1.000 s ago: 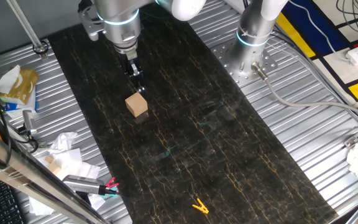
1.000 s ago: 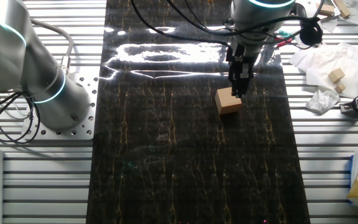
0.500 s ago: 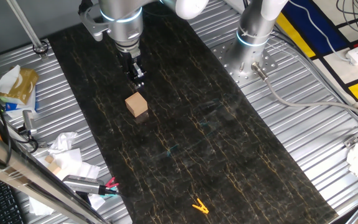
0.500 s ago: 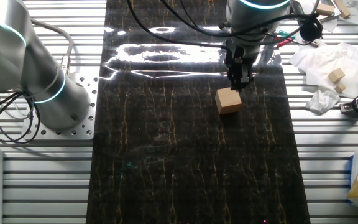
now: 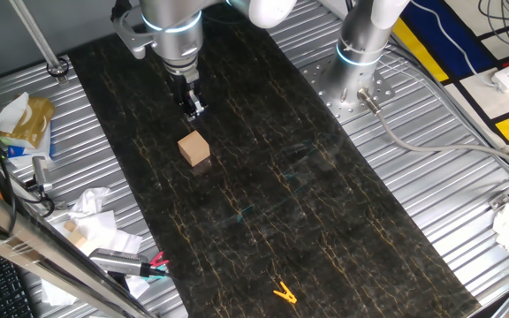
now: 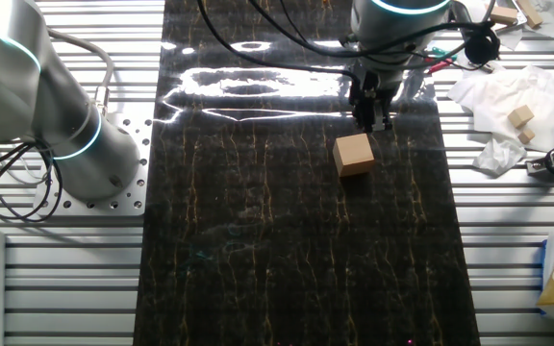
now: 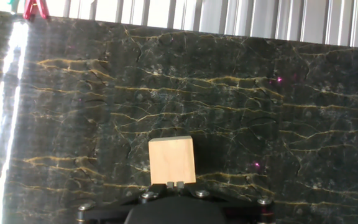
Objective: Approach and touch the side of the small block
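The small block (image 5: 194,148) is sitting flat on the dark, gold-veined mat (image 5: 307,203) that is covering the middle of the ribbed metal counter (image 5: 467,185), with nothing touching it. The gripper (image 5: 193,109) is hanging just beyond the block's far side in one fixed view, its black fingers (image 6: 371,113) pointing down and drawn together into a single narrow tip, holding nothing; a strip of bare mat is showing between that tip and the block. In the other fixed view the tip (image 6: 371,120) is standing just above the block (image 6: 354,154), again apart from it. In the hand view the block (image 7: 172,160) is lying close in front of the dark finger mount at the bottom edge, square to the camera, its pale top face catching light. A yellow clip (image 5: 283,292) is lying well apart near the mat's near end, and crumpled white paper (image 5: 95,221) with wood bits is sitting off the mat at the counter's edge.
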Motion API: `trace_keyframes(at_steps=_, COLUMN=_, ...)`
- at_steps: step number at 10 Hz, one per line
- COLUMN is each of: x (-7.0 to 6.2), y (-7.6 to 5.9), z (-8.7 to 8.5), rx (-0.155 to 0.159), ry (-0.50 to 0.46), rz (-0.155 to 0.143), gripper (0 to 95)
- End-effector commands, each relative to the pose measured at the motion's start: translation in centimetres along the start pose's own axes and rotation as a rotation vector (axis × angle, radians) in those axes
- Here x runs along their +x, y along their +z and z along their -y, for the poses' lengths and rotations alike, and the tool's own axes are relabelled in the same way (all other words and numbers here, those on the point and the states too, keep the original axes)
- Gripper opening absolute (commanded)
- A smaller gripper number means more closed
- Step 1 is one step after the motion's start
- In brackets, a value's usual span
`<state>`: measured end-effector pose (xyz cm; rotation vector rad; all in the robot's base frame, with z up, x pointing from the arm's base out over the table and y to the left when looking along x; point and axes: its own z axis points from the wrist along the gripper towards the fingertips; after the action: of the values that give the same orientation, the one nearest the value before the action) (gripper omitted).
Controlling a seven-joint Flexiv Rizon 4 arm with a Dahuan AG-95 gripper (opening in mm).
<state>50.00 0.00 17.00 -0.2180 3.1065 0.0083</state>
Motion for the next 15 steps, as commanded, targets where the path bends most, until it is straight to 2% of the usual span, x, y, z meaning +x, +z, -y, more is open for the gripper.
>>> trace_keyframes(at_steps=1, x=-0.01, y=-0.01, z=0.00, rx=-0.002, ry=0.002, rz=-0.002, gripper=0.0)
trace_keyframes(at_steps=2, x=-0.01, y=-0.01, z=0.00, rx=-0.002, ry=-0.002, rz=-0.002, gripper=0.0)
trace_keyframes(at_steps=4, x=0.00, y=-0.06, z=-0.02, rx=-0.003, ry=-0.017, rz=-0.001, gripper=38.0)
trace_keyframes(at_steps=9, x=-0.01, y=-0.06, z=-0.16, rx=-0.010, ry=-0.001, rz=0.003, gripper=38.0)
trace_keyframes(at_steps=10, x=-0.01, y=-0.06, z=-0.18, rx=-0.010, ry=0.022, rz=0.004, gripper=57.0)
trace_keyframes(at_steps=14, x=-0.32, y=-0.15, z=-0.22, rx=-0.010, ry=0.125, rz=0.018, gripper=57.0)
trace_keyframes(at_steps=15, x=-0.82, y=-0.18, z=-0.26, rx=-0.014, ry=0.186, rz=0.029, gripper=38.0)
